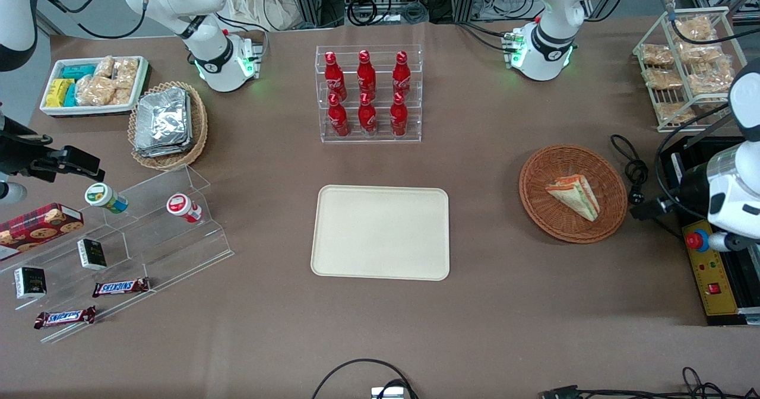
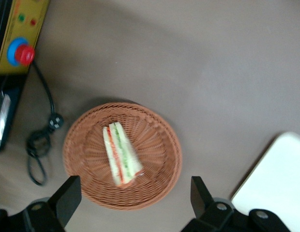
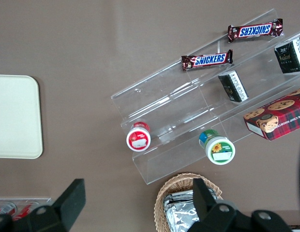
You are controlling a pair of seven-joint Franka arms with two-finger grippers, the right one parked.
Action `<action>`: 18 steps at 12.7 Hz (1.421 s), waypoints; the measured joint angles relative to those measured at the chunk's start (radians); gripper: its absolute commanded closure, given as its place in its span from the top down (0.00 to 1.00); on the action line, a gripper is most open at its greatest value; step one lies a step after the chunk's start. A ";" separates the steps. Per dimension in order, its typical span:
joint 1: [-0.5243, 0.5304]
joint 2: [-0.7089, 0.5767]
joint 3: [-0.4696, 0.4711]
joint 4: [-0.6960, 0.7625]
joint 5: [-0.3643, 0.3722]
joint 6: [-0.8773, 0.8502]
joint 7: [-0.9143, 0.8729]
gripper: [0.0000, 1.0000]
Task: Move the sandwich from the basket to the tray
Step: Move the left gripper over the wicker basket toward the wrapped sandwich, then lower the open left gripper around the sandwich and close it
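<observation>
The sandwich (image 1: 575,194) (image 2: 121,154), a pale wedge with red and green layers, lies in the reddish-brown wicker basket (image 1: 570,236) (image 2: 159,145) toward the working arm's end of the table. The cream tray (image 1: 380,233) (image 2: 280,183) sits bare at the table's middle, a gap of brown table between it and the basket. My gripper (image 2: 133,198) (image 1: 644,210) hangs high over the table beside the basket, toward the working arm's end. It is open wide, with nothing between its black fingers (image 2: 67,195).
A coiled black cable (image 1: 632,167) and a yellow box with a red stop button (image 1: 712,274) lie beside the basket. Farther from the camera stands a rack of red bottles (image 1: 368,96). An acrylic snack stand (image 1: 119,238), a foil-packet basket (image 1: 169,126) and a white bin (image 1: 95,84) sit toward the parked arm's end.
</observation>
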 measured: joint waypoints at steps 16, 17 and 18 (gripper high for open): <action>-0.078 -0.163 -0.012 -0.775 0.065 0.533 -0.548 1.00; -0.078 -0.163 -0.012 -0.779 0.069 0.533 -0.531 1.00; -0.078 -0.163 -0.011 -0.783 0.076 0.533 -0.524 1.00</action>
